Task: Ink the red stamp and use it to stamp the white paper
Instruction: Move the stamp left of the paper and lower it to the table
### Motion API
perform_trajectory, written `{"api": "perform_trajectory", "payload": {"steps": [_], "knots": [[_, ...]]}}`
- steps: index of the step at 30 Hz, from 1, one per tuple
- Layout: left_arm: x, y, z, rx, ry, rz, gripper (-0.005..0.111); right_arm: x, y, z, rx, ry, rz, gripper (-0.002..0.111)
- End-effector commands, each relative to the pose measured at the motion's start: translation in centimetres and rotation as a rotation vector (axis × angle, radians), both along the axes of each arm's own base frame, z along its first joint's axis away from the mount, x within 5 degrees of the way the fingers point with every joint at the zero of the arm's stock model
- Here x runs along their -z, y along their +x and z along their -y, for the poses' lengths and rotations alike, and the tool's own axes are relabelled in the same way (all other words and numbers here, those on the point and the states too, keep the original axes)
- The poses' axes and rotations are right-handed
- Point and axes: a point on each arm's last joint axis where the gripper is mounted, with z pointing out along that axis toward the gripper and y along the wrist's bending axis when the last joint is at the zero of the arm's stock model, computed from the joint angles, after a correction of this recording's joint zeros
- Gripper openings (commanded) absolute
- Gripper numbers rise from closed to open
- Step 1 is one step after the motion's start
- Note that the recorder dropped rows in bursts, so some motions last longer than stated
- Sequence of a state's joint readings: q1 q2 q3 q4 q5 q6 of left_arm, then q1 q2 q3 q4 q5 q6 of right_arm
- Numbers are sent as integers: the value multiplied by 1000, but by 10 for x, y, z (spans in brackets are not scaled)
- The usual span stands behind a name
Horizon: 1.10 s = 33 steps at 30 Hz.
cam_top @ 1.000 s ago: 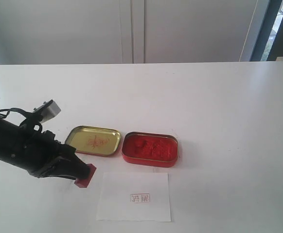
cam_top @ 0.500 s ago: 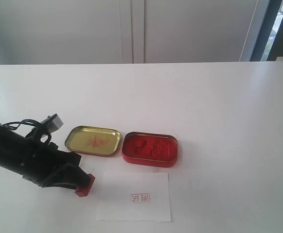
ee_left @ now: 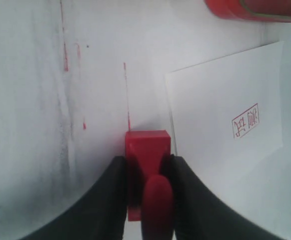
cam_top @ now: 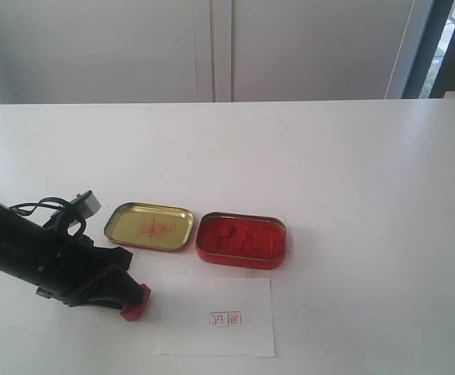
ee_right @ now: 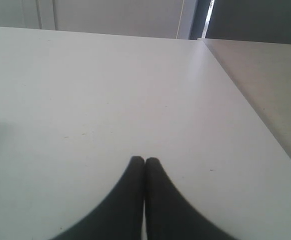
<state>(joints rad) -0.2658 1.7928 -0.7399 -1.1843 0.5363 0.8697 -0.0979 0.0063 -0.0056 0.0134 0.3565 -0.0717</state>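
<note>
The left jaws are clenched on the red stamp (ee_left: 146,150). Their two black fingers (ee_left: 110,200) press against opposite sides of its square block, and the round knob points back toward the wrist camera. The stamp is held low over the worktop (cam_top: 329,156), at or very near the surface; whether its face touches cannot be told. It sits just beside the left edge of the white paper (cam_top: 216,316), off the sheet.

The paper lies flat at the near edge of the worktop and carries a small red square imprint (cam_top: 225,319) near its middle. Behind the paper stands the open red tin (cam_top: 241,240) of ink paste. The shallow gold lid (cam_top: 150,226) lies just left of it, close beside it, with a faint red mark inside. Thin red streaks (ee_left: 65,50) mark the worktop ahead of the stamp in the left wrist view.

The right jaws are closed tip to tip with nothing between them, above a bare stretch of white worktop near its corner.
</note>
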Motion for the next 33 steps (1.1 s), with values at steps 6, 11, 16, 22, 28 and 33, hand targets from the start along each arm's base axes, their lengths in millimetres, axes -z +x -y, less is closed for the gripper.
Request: {"api": "perform_trajectory", "payload": {"steps": [6, 11, 16, 22, 28, 33], "knots": [[6, 1, -2, -43, 25, -19, 23, 0, 0, 0, 4, -9, 14, 0], [6, 1, -3, -54, 31, -19, 49, 0, 0, 0, 4, -9, 14, 0], [6, 2, -3, -61, 41, -12, 51, 0, 0, 0, 4, -9, 14, 0], [7, 2, -4, -64, 44, -9, 51, 0, 0, 0, 4, -9, 14, 0], [7, 3, -5, -51, 56, -3, 51, 0, 0, 0, 4, -9, 14, 0], [5, 3, -6, -39, 69, 15, 51, 0, 0, 0, 4, -9, 14, 0]]}}
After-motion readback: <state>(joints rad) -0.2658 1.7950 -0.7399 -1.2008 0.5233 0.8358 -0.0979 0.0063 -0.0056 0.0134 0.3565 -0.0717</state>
